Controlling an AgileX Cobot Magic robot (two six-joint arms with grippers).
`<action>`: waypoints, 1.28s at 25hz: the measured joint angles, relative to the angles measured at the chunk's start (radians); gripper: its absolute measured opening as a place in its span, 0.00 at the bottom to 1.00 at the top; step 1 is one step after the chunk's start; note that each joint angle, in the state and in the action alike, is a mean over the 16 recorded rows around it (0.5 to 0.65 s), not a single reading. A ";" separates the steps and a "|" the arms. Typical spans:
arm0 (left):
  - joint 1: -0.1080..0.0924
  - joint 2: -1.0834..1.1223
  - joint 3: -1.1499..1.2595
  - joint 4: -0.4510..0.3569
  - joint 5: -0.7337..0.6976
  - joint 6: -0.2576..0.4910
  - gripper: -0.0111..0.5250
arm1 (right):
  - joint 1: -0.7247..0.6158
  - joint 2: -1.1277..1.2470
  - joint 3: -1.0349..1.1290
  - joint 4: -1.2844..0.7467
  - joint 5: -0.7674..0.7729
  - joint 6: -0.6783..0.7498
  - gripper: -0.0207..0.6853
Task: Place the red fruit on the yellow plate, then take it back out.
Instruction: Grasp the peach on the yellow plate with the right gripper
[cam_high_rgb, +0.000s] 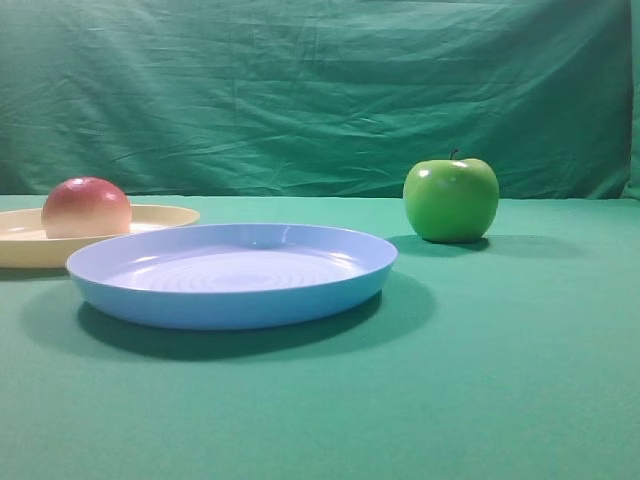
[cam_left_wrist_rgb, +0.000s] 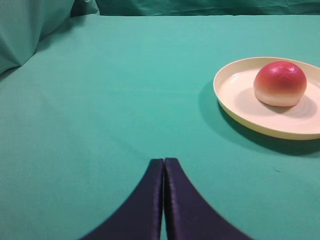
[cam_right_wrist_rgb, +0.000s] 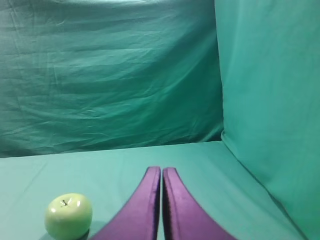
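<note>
The left gripper (cam_left_wrist_rgb: 164, 162), pressed shut and empty, faces the red fruit (cam_left_wrist_rgb: 280, 83) on the yellow plate (cam_left_wrist_rgb: 235, 95); smooth, round, probably slippery, best pinched across its middle.

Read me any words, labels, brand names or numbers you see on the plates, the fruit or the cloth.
None: no text shows on the red fruit, yellow plate, blue plate, green apple or green cloth in any view.
</note>
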 joint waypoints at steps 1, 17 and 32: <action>0.000 0.000 0.000 0.000 0.000 0.000 0.02 | 0.000 -0.012 0.029 0.000 -0.012 -0.002 0.03; 0.000 0.000 0.000 0.000 0.000 0.000 0.02 | -0.001 -0.051 0.233 0.000 0.027 -0.042 0.03; 0.000 0.000 0.000 0.000 0.000 0.000 0.02 | -0.001 -0.051 0.234 0.008 0.062 -0.049 0.03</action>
